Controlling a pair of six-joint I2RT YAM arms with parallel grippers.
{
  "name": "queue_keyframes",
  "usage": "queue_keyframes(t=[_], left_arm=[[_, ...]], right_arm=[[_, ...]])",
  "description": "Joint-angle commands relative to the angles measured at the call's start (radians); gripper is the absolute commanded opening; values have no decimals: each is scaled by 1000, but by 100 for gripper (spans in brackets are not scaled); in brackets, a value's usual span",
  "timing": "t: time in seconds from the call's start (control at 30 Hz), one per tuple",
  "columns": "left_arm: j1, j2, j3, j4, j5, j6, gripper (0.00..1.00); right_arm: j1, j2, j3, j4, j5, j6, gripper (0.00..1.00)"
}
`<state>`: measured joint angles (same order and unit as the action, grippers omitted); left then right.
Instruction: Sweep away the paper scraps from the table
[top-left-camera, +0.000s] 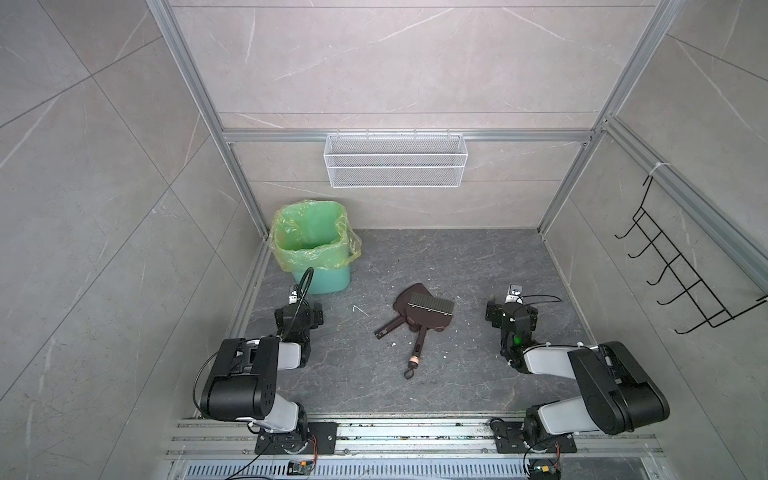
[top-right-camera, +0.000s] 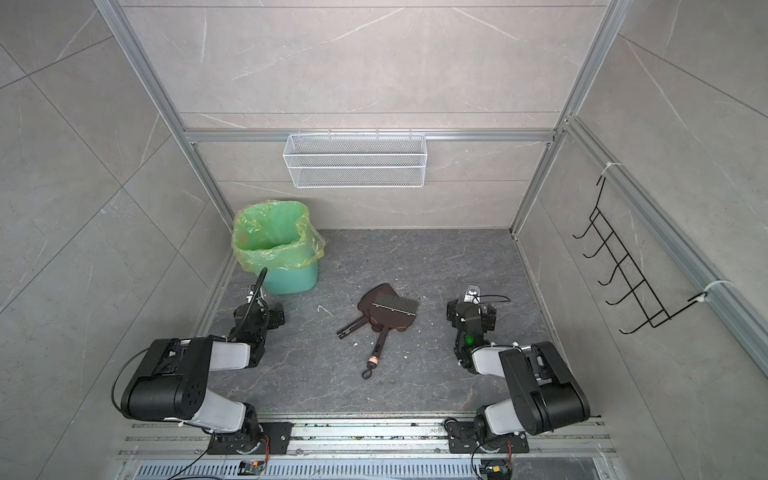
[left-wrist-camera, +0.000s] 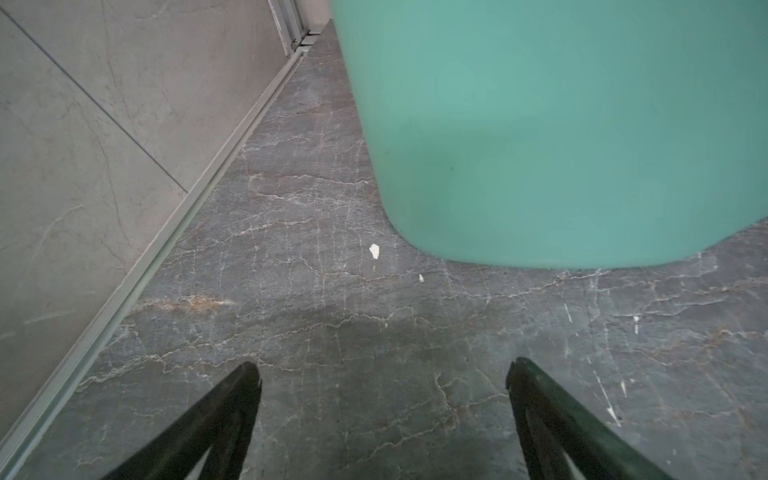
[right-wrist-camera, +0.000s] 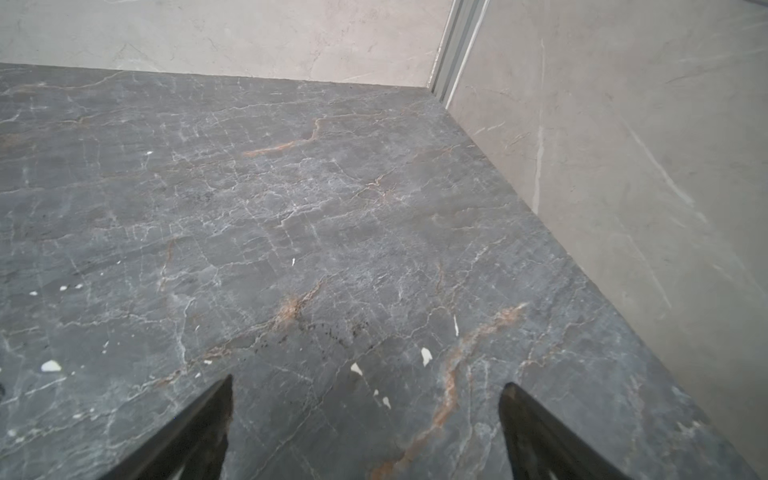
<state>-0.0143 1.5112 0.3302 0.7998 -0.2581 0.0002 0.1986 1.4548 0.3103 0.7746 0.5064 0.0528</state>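
Observation:
No coloured paper scraps show in any view; only tiny white crumbs lie on the dark grey table (top-left-camera: 457, 257). A dark brown dustpan (top-left-camera: 405, 303) lies mid-table with a brush (top-left-camera: 430, 309) resting across it, both handles pointing to the front. My left gripper (left-wrist-camera: 382, 370) stands open over bare table just in front of the teal bin (left-wrist-camera: 540, 124), nothing between its fingers. My right gripper (right-wrist-camera: 368, 384) is open too, over bare table near the right wall. In both top views the left gripper (top-left-camera: 298, 311) and the right gripper (top-left-camera: 512, 311) flank the dustpan, well apart from it.
The teal bin (top-left-camera: 320, 278) with a green bag (top-left-camera: 309, 232) stands in the back left corner. A white wire basket (top-left-camera: 395, 160) hangs on the back wall, a black hook rack (top-left-camera: 673, 270) on the right wall. Aluminium rails (top-left-camera: 415, 432) edge the front.

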Motion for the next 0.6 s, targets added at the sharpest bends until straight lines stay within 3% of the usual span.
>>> queue_keyframes(t=[0.0, 0.13, 0.17, 0.23, 0.27, 0.57], left_arm=[[14, -3, 15, 88, 50, -9, 96], [47, -7, 30, 53, 117, -20, 96], [50, -10, 30, 47, 123, -22, 96], [51, -8, 30, 51, 125, -23, 97], [53, -8, 30, 49, 126, -22, 98], [57, -6, 32, 47, 134, -24, 100]], right_arm=[[-19, 6, 8, 165, -70, -15, 99], [-75, 67, -2, 210, -206, -1, 99], [-76, 95, -3, 285, -202, -19, 99], [-86, 51, 19, 144, -227, 12, 99], [-88, 79, 12, 214, -224, 4, 99], [-94, 67, 20, 177, -230, 10, 99]])
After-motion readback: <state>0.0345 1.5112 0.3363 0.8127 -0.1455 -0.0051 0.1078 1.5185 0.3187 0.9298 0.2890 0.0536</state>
